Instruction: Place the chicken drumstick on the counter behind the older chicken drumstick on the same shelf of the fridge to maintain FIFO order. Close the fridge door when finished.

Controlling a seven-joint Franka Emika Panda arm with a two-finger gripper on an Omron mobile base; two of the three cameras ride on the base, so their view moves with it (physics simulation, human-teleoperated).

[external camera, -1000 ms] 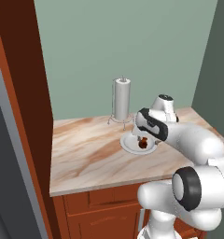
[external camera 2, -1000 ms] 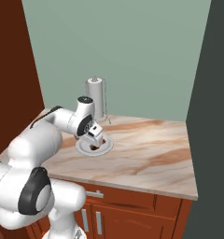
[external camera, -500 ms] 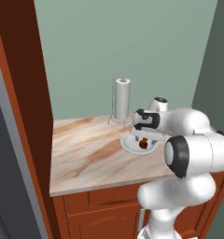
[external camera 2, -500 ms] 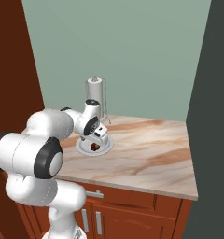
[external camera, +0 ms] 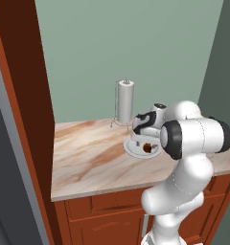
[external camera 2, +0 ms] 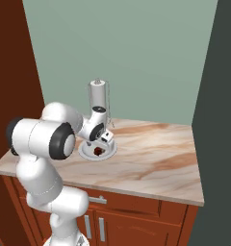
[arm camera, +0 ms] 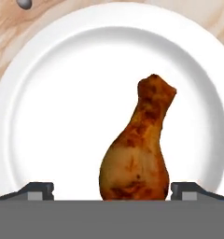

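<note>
Now pincer (arm camera: 111, 190) wide, straddling chicken drumstick (arm camera: 139, 147)

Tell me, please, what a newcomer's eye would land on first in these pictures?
Probably the brown chicken drumstick lying on a round white plate, meaty end between the open claw tips in the hand view. Next, the bulky white arm bent low over that plate on the beige marble counter. Behind the plate stands an upright paper towel roll against the green wall.
</note>
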